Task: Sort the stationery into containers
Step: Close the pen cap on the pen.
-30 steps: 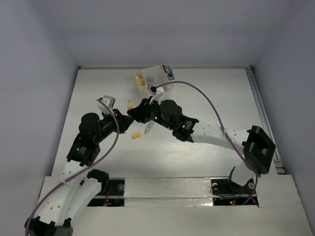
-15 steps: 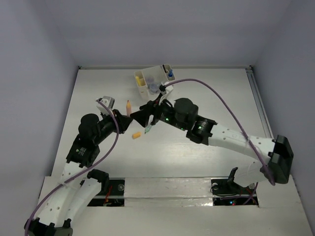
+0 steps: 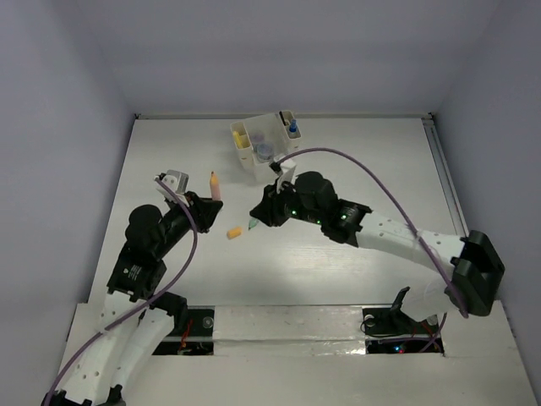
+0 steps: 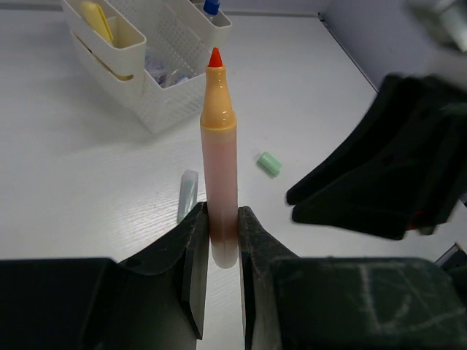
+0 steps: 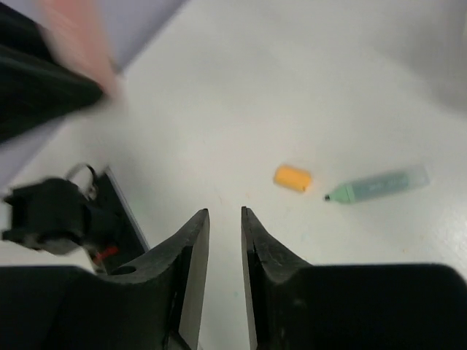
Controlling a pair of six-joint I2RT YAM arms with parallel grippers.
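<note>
My left gripper point(image 4: 221, 215) is shut on an orange marker point(image 4: 219, 160) with a red tip and holds it above the table; it also shows in the top view point(image 3: 205, 203). My right gripper point(image 5: 225, 211) is open by a narrow gap and empty, hovering right of the marker point(image 3: 256, 211). An orange marker cap and a light green marker point(image 5: 376, 185) lie on the table below it. A green block point(image 4: 269, 163) lies nearby. The cream organizer point(image 3: 254, 161) holds a yellow item point(image 3: 240, 137), a purple jar point(image 3: 265, 150) and a blue-capped bottle point(image 3: 292, 127).
The right arm's black body point(image 4: 394, 175) hangs close to the right of the held marker. Grey walls point(image 3: 68, 127) enclose the white table point(image 3: 363, 169) on three sides. The arm bases point(image 3: 177, 317) sit at the near edge.
The right gripper has let go of the orange marker and drawn back to the right. The left gripper has moved only slightly to the left with the marker in it.
</note>
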